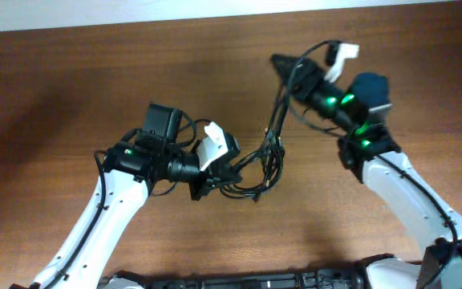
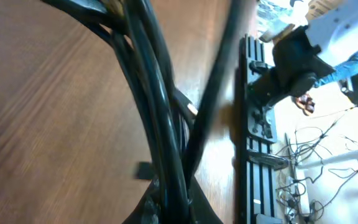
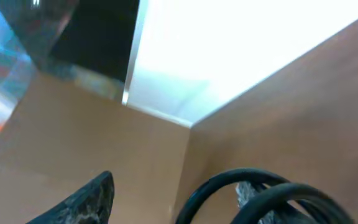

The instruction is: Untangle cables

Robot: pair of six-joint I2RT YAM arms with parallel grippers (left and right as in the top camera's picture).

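Observation:
The cables (image 1: 267, 156) form a loose black knot mid-table, and strands of it rise toward the upper right. My left gripper (image 1: 215, 178) is shut on the knot's left side. In the left wrist view the cables (image 2: 157, 106) run straight up out of the left gripper (image 2: 176, 208), whose jaws are pressed against them. My right gripper (image 1: 283, 64) is lifted at the far side, at the top of the rising strands. In the right wrist view the right gripper (image 3: 174, 190) has its jaws apart, and two cable loops (image 3: 253, 180) hang over the right-hand finger. The other finger (image 3: 89, 202) is bare.
The wooden table (image 1: 70, 80) ends at a white strip along the far edge (image 1: 215, 16). A black rail (image 2: 253, 124) runs along the near edge, with loose wires on the floor beyond it. Both white arms reach in from the front.

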